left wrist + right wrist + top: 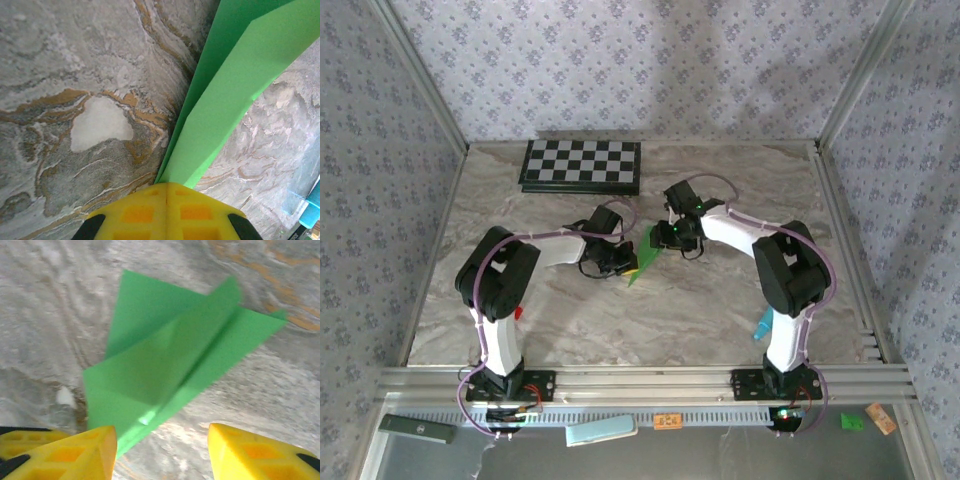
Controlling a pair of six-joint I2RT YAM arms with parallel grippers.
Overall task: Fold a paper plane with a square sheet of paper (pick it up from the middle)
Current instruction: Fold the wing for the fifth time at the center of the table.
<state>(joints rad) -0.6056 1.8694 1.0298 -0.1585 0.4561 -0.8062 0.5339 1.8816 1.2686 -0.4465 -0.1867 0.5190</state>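
Grey-brown marbled counter (620,320), walled on three sides by lilac floral wallpaper (620,60). The green paper plane (645,262) sits near the checkerboard (582,165), on the arms' side. The left claw (167,189) pinches the plane's tip. The right claw (161,440) gapes wide over its wings.

From above, the arms cover much of the paper plane (645,262), and its folds are too small to read. In the left wrist view its far end runs off the top edge and its near end disappears between the closed fingers of the left pincer (166,210). A teal object (312,209) is cut off at the right edge. The right wrist view is blurred.
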